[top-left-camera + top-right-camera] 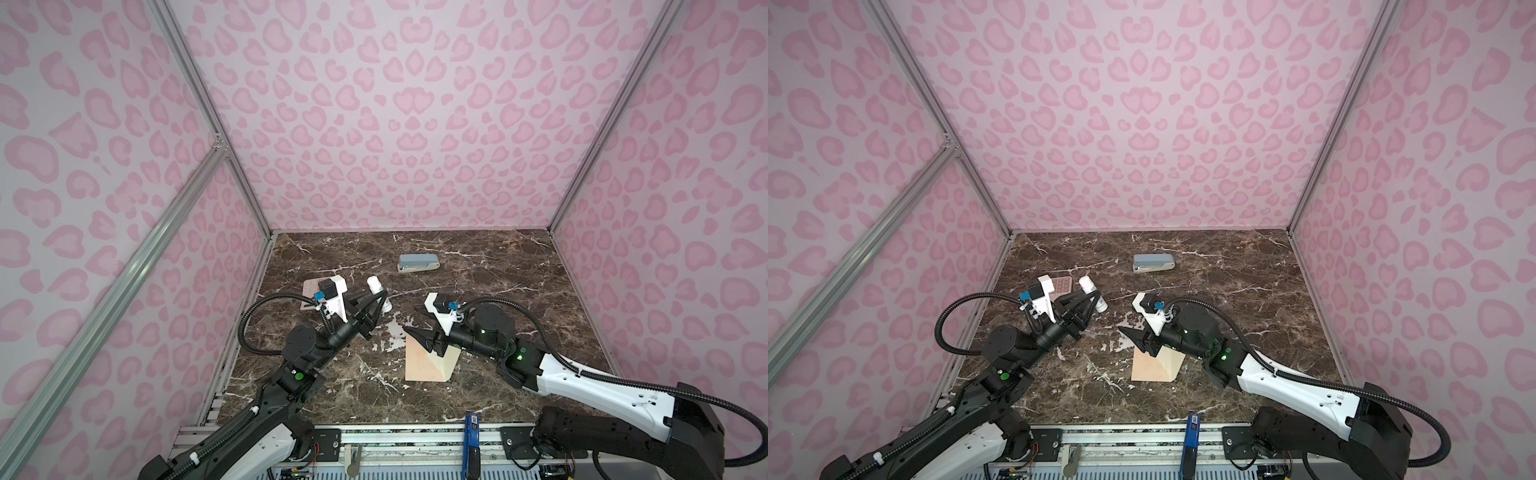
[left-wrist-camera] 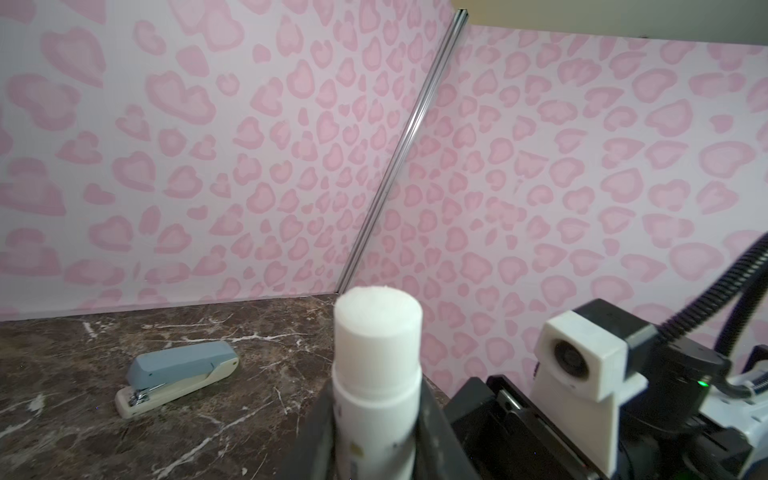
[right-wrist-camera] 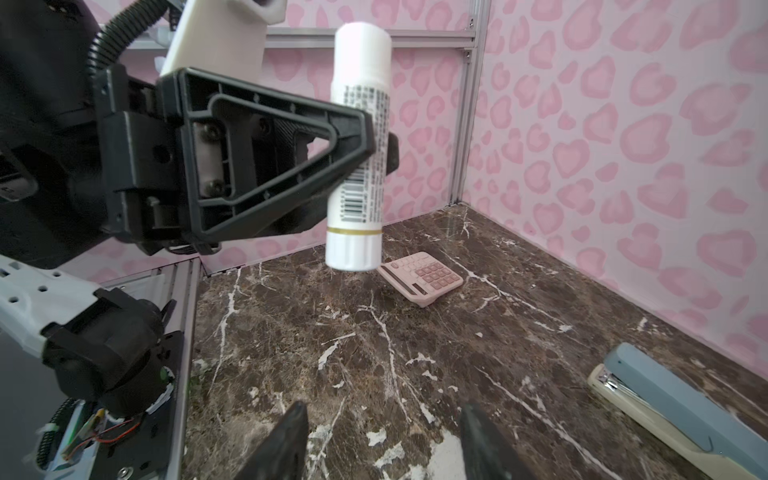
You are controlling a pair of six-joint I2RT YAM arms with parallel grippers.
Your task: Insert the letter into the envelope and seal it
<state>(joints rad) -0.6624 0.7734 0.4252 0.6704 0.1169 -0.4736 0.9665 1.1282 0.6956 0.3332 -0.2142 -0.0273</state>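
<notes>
Marble tabletop [image 1: 498, 270]: envelope [image 1: 424, 365], left gripper [image 3: 379, 147] tight around glue stick [image 3: 360, 62], right gripper [image 3: 384, 411] agape.

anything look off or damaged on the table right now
Only the tabletop: its marble finish is chipped to bare white patches just beyond the envelope, also clear in the right wrist view. Nothing is spilled or toppled.

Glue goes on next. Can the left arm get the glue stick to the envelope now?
Probably, partly. The left gripper grips the glue stick with bare table between it and the envelope, but the open right gripper hangs over the envelope's far end, leaving only the near part free.
</notes>
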